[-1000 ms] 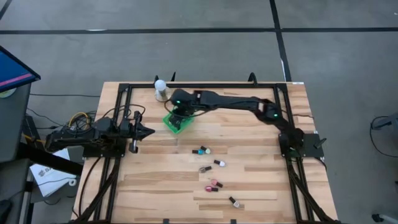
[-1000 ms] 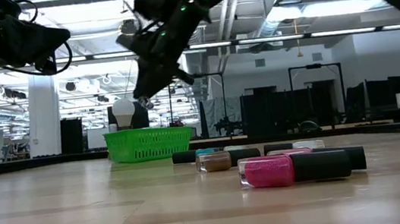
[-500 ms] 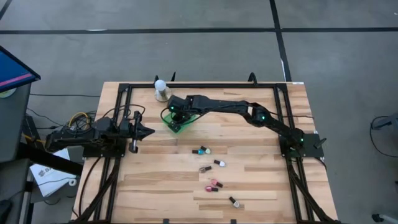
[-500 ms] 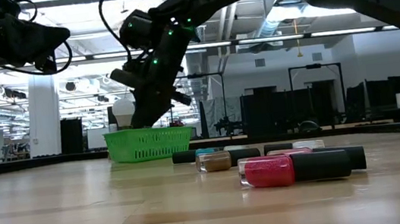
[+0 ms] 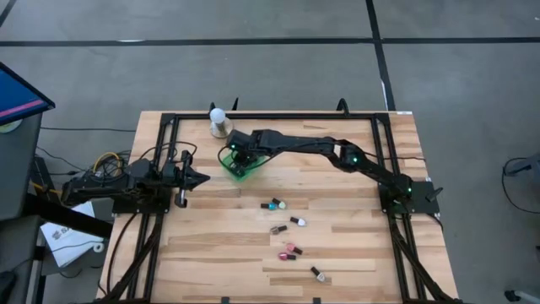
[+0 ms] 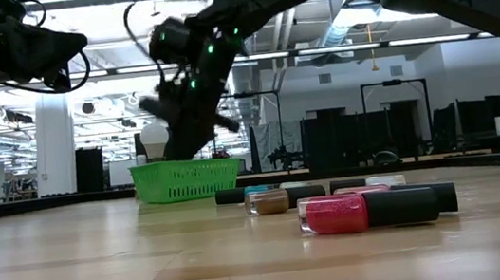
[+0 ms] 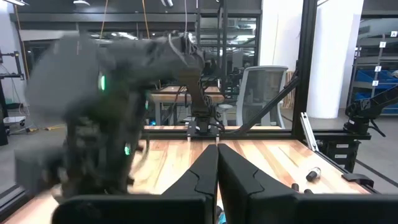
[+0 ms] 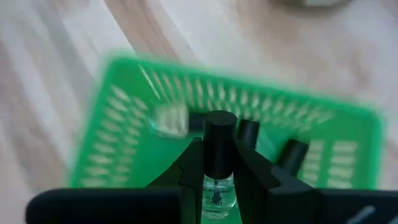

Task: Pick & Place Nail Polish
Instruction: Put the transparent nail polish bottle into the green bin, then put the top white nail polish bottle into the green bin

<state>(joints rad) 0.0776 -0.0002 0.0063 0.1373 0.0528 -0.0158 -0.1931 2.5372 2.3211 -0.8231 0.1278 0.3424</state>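
A clear nail polish bottle (image 8: 218, 177) is pinched by the right gripper (image 8: 219, 186) directly above the green mesh basket (image 5: 236, 166) near the bench's (image 5: 354, 245) far edge. The left gripper (image 7: 216, 177), pressed together, is parked at the left edge.

Two dark jointed arms (image 5: 304, 143) with green lights.

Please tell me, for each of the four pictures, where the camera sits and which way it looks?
High view: above the table, looking straight down; both arms show.
Low view: at table height, looking across lying nail polish bottles to the green basket.
Left wrist view: behind the left gripper, fingers together.
Right wrist view: over the basket; right gripper holds a clear bottle.
High, low and right wrist views share the basket.
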